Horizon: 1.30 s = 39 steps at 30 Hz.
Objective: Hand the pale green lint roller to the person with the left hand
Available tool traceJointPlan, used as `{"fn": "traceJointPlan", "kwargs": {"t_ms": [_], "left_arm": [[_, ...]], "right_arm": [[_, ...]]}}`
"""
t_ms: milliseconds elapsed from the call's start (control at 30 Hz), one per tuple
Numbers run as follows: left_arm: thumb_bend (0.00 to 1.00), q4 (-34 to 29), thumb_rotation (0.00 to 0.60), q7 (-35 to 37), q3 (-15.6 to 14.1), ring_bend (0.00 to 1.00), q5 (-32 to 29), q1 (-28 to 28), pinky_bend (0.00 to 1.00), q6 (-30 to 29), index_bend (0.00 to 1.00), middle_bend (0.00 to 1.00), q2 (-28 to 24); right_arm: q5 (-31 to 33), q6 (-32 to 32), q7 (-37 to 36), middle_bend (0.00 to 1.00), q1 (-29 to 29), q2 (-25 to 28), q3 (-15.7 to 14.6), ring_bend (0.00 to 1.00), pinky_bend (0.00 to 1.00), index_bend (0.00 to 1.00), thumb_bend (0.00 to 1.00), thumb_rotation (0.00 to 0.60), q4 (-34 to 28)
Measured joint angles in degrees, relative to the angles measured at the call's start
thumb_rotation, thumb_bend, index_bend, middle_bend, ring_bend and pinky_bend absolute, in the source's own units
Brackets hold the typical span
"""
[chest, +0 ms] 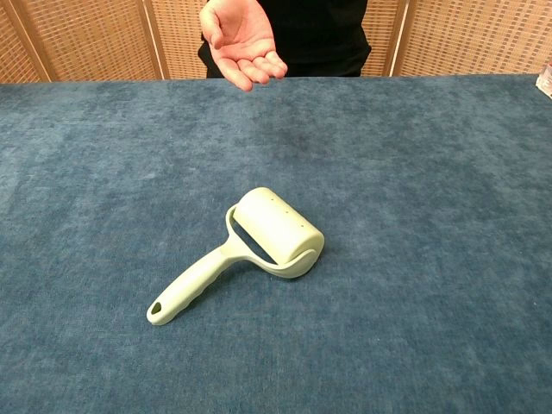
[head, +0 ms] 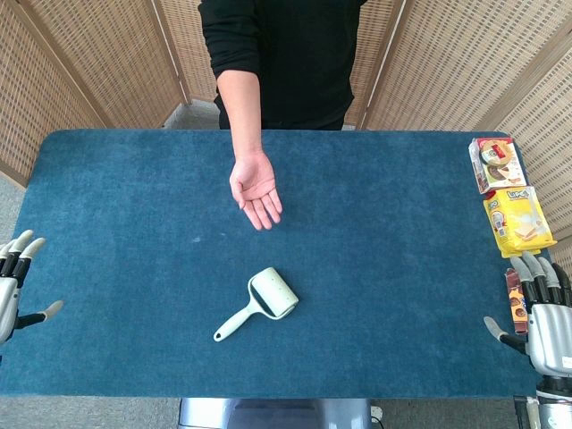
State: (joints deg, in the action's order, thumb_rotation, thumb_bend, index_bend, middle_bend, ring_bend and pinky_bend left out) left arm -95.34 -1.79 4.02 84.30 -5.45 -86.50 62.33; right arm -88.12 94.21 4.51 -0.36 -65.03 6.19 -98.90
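Observation:
The pale green lint roller [head: 260, 302] lies flat on the blue table [head: 134, 206], a little front of centre, its handle pointing to the front left; the chest view shows the roller [chest: 250, 246] from close by. The person's open palm [head: 256, 189] is held out above the table beyond it, also seen as the palm [chest: 241, 40] in the chest view. My left hand [head: 15, 284] hovers at the table's left edge, fingers spread and holding nothing, well left of the roller. My right hand [head: 541, 311] hovers at the right edge, fingers spread and holding nothing.
Snack packs lie along the far right edge: a red and white one [head: 494, 164], a yellow one [head: 517, 220] and a dark one [head: 516, 299] next to my right hand. Wicker screens [head: 89, 63] stand behind the person.

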Motion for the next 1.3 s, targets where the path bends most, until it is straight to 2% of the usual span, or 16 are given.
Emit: {"fn": "traceJointPlan", "kwargs": {"t_ms": [300, 500, 700, 867, 1033, 1300], "left_arm": [[0.11, 1.0, 0.600, 0.6, -0.3, 0.00, 0.9, -0.8, 0.09, 1.4, 0.00, 0.00, -0.2], [0.11, 4.6, 0.600, -1.1, -0.8, 0.00, 4.9, -3.9, 0.09, 4.1, 0.00, 0.00, 0.7], [0.11, 12.0, 0.600, -2.4, -1.4, 0.00, 13.9, -10.3, 0.09, 7.4, 0.00, 0.00, 3.5], [0.11, 15.8, 0.600, -6.9, -1.2, 0.00, 19.5, -15.3, 0.09, 9.4, 0.00, 0.00, 6.7], [0.11, 17.2, 0.600, -11.1, -1.3, 0.00, 21.3, -19.1, 0.09, 13.0, 0.00, 0.00, 10.0], [0.11, 16.5, 0.600, -17.0, -1.4, 0.00, 20.8, -23.1, 0.09, 19.8, 0.00, 0.00, 15.0]], "right_arm": [[0.2, 0.0, -0.2, 0.00, 0.0, 0.1, 0.1, 0.00, 0.00, 0.00, 0.00, 0.600, 0.0], [0.7, -0.7, 0.5, 0.00, 0.3, -0.2, 0.3, 0.00, 0.00, 0.00, 0.00, 0.600, 0.1], [1.1, -1.0, 1.3, 0.00, 0.5, -0.6, 0.4, 0.00, 0.00, 0.00, 0.00, 0.600, 0.2], [1.4, -0.9, 1.2, 0.00, 0.4, -0.5, 0.5, 0.00, 0.00, 0.00, 0.00, 0.600, 0.1], [1.7, -1.0, 0.8, 0.00, 0.5, -0.3, 0.8, 0.00, 0.00, 0.00, 0.00, 0.600, 0.2], [1.8, -0.9, 0.6, 0.00, 0.5, -0.2, 0.9, 0.00, 0.00, 0.00, 0.00, 0.600, 0.2]]}}
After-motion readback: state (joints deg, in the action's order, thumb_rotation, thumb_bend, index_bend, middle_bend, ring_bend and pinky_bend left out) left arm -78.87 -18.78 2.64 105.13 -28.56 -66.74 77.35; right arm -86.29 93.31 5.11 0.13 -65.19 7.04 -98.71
